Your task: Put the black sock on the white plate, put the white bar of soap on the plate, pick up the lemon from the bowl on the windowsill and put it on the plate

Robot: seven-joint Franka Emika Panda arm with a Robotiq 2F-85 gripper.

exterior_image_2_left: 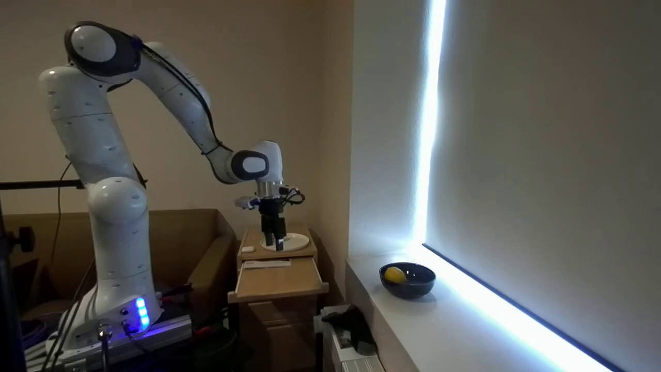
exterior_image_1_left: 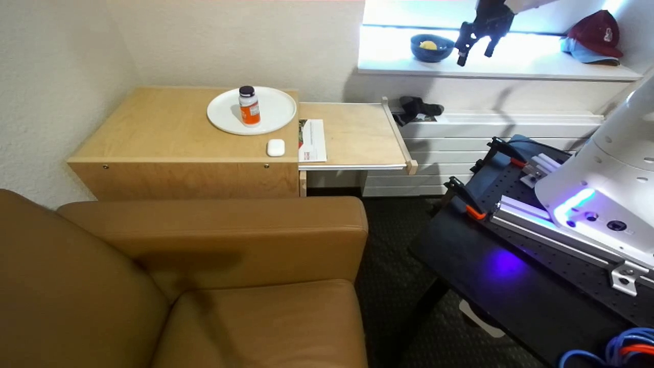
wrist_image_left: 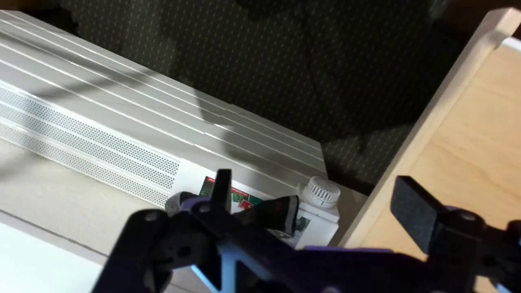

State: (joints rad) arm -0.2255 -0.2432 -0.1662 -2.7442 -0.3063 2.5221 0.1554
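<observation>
Gripper point(exterior_image_1_left: 475, 58) spread apart; limp sock point(exterior_image_1_left: 416, 106) draped atop radiator point(exterior_image_1_left: 475, 131); in an exterior view, glossy bowl point(exterior_image_2_left: 413, 290) set on windowsill point(exterior_image_2_left: 439, 336) at five o'clock.

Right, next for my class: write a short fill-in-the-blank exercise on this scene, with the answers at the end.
The lemon sits inside the ____ on the windowsill.
The dark-capped bottle stands on the round white ____.
The black sock lies at a ____ level than the windowsill.
The gripper hangs in the air, holding ____.
Missing words: bowl; plate; lower; nothing.
</observation>
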